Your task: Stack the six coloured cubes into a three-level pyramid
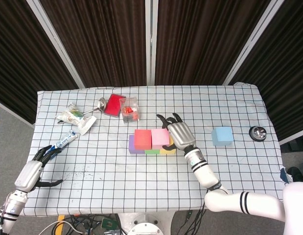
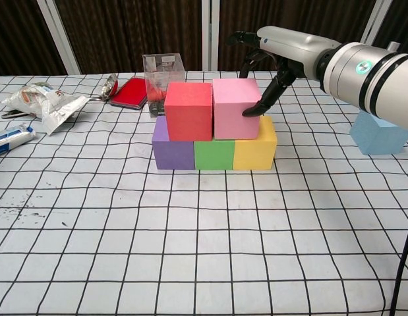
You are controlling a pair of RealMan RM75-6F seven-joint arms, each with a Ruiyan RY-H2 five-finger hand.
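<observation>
Near the front-left corner of the table (image 1: 92, 186), the left hand (image 1: 30, 175) is hovering over the cloth, fingers loosely spread, holding nothing. Toward the table's middle, the purple cube (image 2: 171, 146), green cube (image 2: 214, 154) and yellow cube (image 2: 255, 148) are sitting in a touching row, with the red cube (image 2: 188, 110) and pink cube (image 2: 236, 108) standing on them, side by side and apparently touching. The right hand (image 2: 269, 58) is reaching over from the right, fingers spread, one fingertip against the pink cube's front face, near its right edge; it is gripping nothing. Toward the right edge, well apart from the stack, the blue cube (image 2: 379, 133) is waiting alone. The cubes look light, matte and probably foam: easily nudged, best taken by two opposite side faces. Open cloth is lying between stack and blue cube. Beyond the stack, a clear cup (image 2: 164, 74) is standing close behind, limiting room on the far side.
</observation>
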